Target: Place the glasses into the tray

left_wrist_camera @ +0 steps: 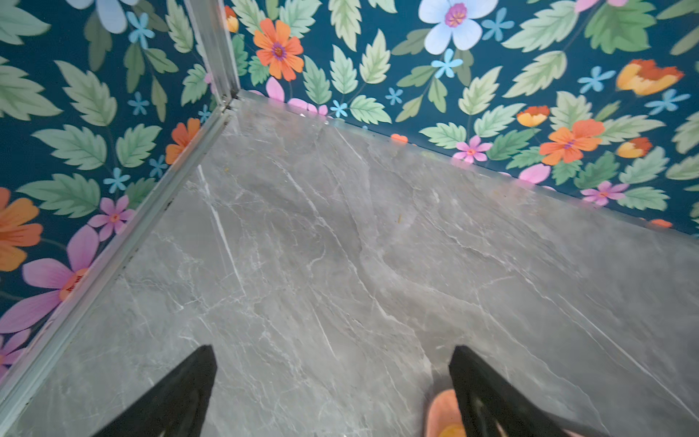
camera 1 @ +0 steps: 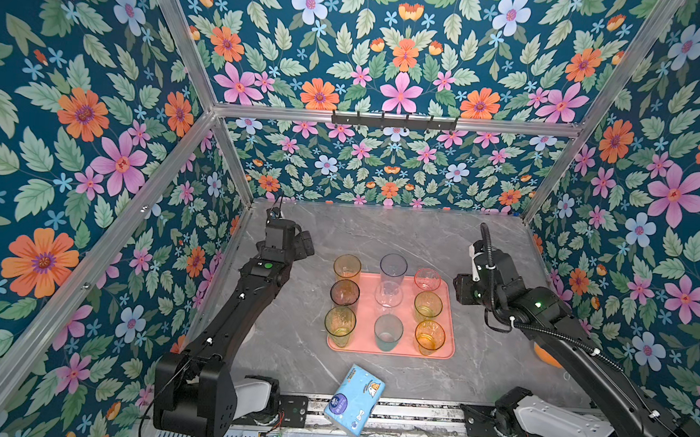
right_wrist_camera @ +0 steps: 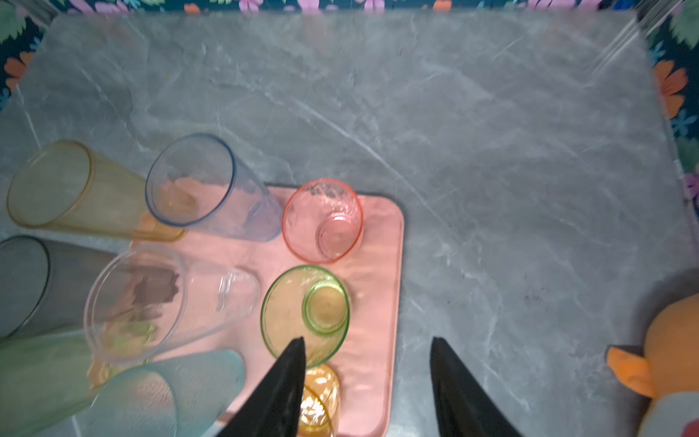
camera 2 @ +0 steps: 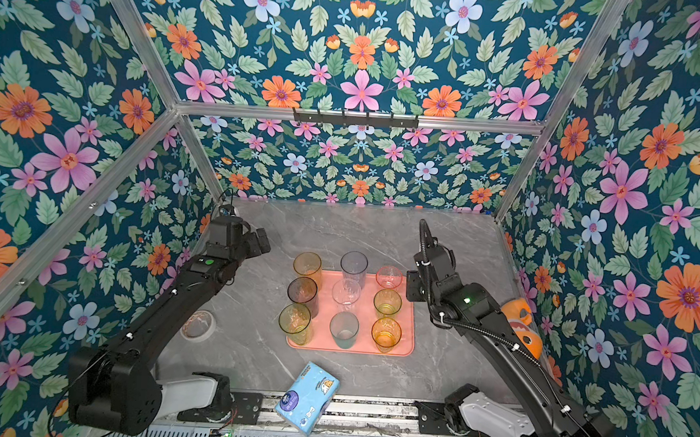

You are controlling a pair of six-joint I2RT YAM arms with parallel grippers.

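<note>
The left arm point(camera 1: 243, 300) rises from the near left corner of the grey marble-patterned counter point(camera 1: 290, 349) and reaches toward the far edge, wrist bent inward. The left pincer point(left_wrist_camera: 333, 350) hangs with its black fingers spread wide over bare counter, gripping nothing.

At the counter's middle lies the flat salmon-pink rectangular tray point(camera 1: 449, 317), carrying nine upright glasses in three columns. Along its left edge, far to near, stand a tall amber tumbler point(camera 1: 347, 267), a tall grey tumbler point(camera 1: 344, 292) and a tall yellow-green tumbler point(camera 1: 339, 325). Down the middle are a tall blue-rimmed tumbler point(camera 1: 393, 268), a clear tumbler point(camera 1: 388, 292) and a teal tumbler point(camera 1: 388, 332). Along the right edge are a short pink tumbler point(camera 1: 427, 279), a short green tumbler point(camera 1: 428, 305) and a short amber tumbler point(camera 1: 429, 337). A blue tissue pack point(camera 1: 354, 398) lies at the counter's near edge.

The right arm point(camera 1: 562, 324) comes up from the near right corner toward the tray's far right corner. The right pincer point(right_wrist_camera: 367, 342) hovers over the tray's right edge, fingers parted, nothing between them.
</note>
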